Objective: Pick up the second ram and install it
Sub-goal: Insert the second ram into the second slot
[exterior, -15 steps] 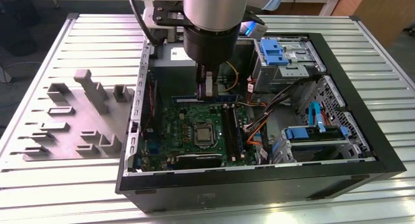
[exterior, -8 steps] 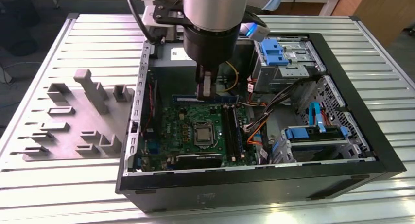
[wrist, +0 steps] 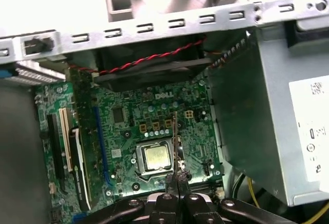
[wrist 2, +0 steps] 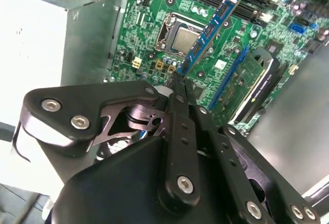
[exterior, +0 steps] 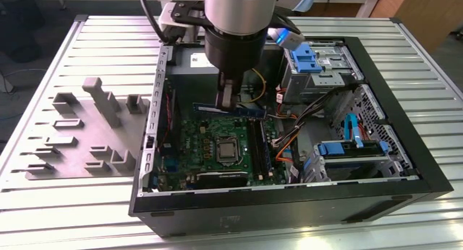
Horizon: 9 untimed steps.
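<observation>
1. Broadly, a slatted metal worktop (exterior: 43, 206) carries an open black computer case (exterior: 289, 206) lying on its side. A grey fixture block (exterior: 79, 136) stands beside it on the exterior view's left.
2. Inside, the case walls enclose the green motherboard (exterior: 210, 136) on every side. The grey power supply (wrist: 267, 106) rises along one edge, and drive bays with blue brackets (exterior: 304, 57) stand on the exterior view's right. Open room lies directly above the board.
3. Reaching down into that opening is the arm's gripper (exterior: 227, 101). In both wrist views its jaws are drawn almost together, pinching the second ram (wrist 2: 213, 26) by its thin faces.
4. The second ram is a narrow blue-green stick held on edge, level, above the board. It hangs near the processor socket (wrist: 157, 157), and in the exterior view it runs across between that socket and the power supply. It is not seated in the black memory slots (exterior: 257, 141).
5. A white label (wrist: 308, 131) with small dark print sits on the power supply; its words are too small to read.
</observation>
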{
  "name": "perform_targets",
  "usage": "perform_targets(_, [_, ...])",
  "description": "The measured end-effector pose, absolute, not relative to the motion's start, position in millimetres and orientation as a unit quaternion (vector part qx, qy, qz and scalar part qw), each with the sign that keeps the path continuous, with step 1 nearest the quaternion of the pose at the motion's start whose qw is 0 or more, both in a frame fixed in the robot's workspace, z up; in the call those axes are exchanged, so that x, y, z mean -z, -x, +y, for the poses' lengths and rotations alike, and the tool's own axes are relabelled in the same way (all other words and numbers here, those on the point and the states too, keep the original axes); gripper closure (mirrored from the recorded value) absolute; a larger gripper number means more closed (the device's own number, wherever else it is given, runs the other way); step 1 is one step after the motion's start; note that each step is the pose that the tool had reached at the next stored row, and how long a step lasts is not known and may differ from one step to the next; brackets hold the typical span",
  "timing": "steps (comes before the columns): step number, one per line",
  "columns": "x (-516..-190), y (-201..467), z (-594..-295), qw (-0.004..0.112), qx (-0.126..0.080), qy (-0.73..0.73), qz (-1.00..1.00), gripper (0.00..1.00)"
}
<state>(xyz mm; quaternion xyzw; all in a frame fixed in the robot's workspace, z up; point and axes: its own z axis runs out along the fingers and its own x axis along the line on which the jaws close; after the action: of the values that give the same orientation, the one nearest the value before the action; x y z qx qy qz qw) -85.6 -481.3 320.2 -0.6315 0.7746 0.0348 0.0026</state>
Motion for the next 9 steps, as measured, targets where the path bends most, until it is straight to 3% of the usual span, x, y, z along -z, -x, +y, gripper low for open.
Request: perform_targets(9, [-320.1,85.6,-481.4,0.005,-0.035,0.586,0.809,0.89])
